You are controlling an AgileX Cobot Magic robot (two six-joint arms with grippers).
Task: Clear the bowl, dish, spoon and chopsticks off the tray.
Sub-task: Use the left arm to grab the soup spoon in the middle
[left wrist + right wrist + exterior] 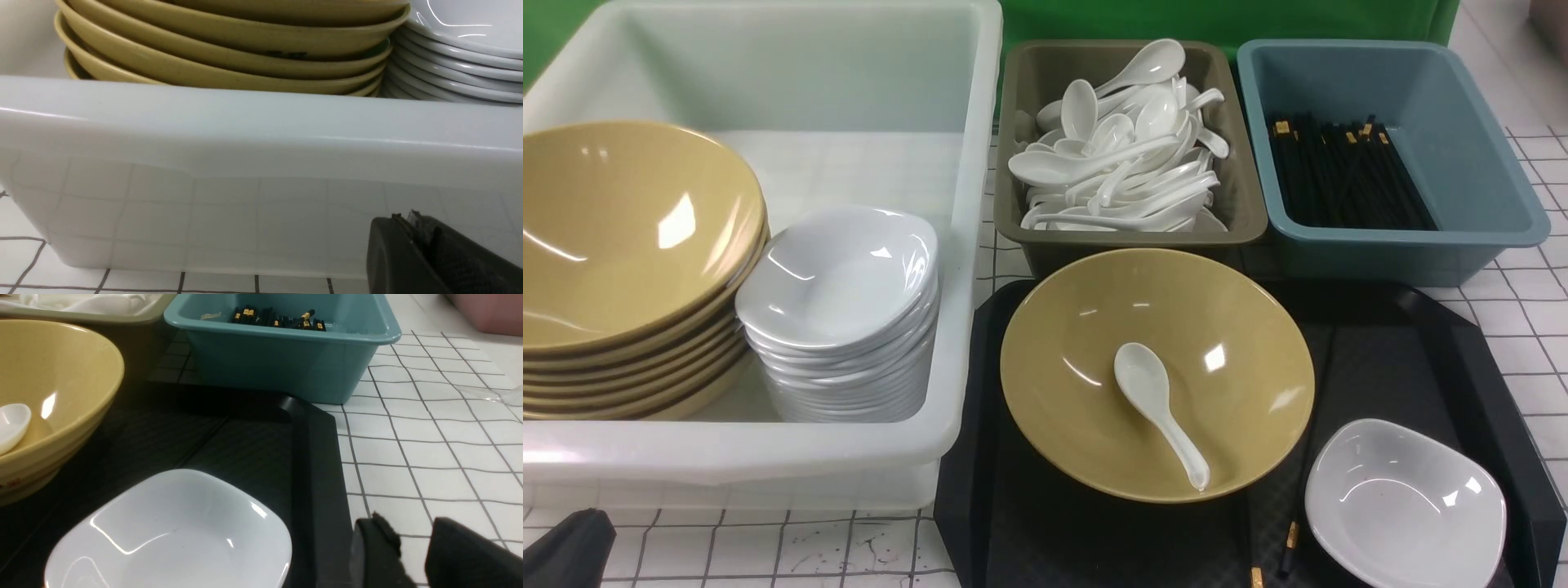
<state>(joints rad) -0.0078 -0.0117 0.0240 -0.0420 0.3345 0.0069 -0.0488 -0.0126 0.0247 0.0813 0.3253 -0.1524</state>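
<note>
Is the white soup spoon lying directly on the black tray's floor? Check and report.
No, the soup spoon lies inside the yellow bowl, which sits on the tray.

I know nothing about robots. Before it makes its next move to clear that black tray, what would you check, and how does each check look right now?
1. Right gripper empty, jaws apart: ok.
2. Left gripper ready to grab: not ok. It is shut, beside the white tub.
3. Spoon free to lift: ok. It lies loose in the bowl.
4. Dish apart from the bowl on the tray: ok.
5. Chopsticks free of the bowl: cannot tell. They pass close by or under its rim.
6. Room in the blue bin for more chopsticks: ok.
</note>
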